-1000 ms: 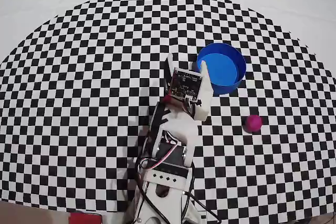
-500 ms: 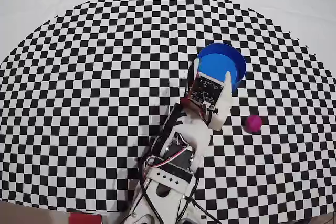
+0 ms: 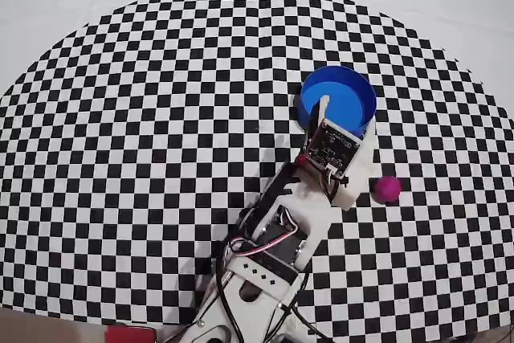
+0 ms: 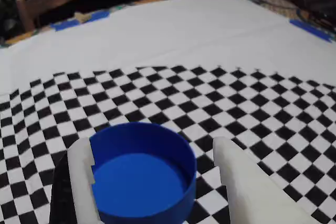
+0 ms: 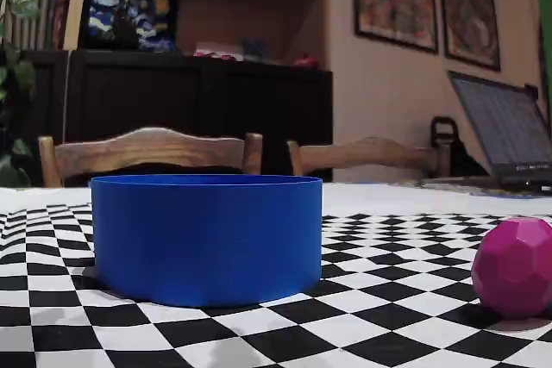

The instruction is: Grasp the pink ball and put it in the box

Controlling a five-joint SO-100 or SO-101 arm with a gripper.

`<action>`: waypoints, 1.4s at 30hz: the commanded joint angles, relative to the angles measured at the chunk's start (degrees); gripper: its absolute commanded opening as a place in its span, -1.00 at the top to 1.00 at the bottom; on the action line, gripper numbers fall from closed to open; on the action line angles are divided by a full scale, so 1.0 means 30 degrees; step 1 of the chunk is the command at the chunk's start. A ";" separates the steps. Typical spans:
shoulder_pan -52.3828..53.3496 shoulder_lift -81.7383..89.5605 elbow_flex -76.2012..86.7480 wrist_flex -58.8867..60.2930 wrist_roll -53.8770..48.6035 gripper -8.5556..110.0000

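While the hand (image 4: pixel 152 182) hangs released over the box (image 3: pixel 339 100), its pale fingers (image 4: pixel 84 177) straddling the blue rim, the pink ball (image 3: pixel 387 188) rests on the checkered bench (image 3: pixel 144 118) just beside it, toward the right edge.

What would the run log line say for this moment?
end effector: open, empty, over box | pink ball: on checkered mat, beside box, ungrasped | box: empty | phase: pre-grasp

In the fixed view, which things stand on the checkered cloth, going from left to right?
The box → the pink ball. They are apart, with checkered cloth between them. The end effector does not appear in this view.
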 commanded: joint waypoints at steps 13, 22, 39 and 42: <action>0.3545 -0.0469 0.0146 -0.0293 -0.0059 0.42; 0.5332 -0.0469 0.0146 -0.0234 0.0000 0.42; 0.6973 -0.0469 0.0146 -0.0322 0.0000 0.42; 0.7354 -0.0469 0.0146 -0.0322 -0.0029 0.42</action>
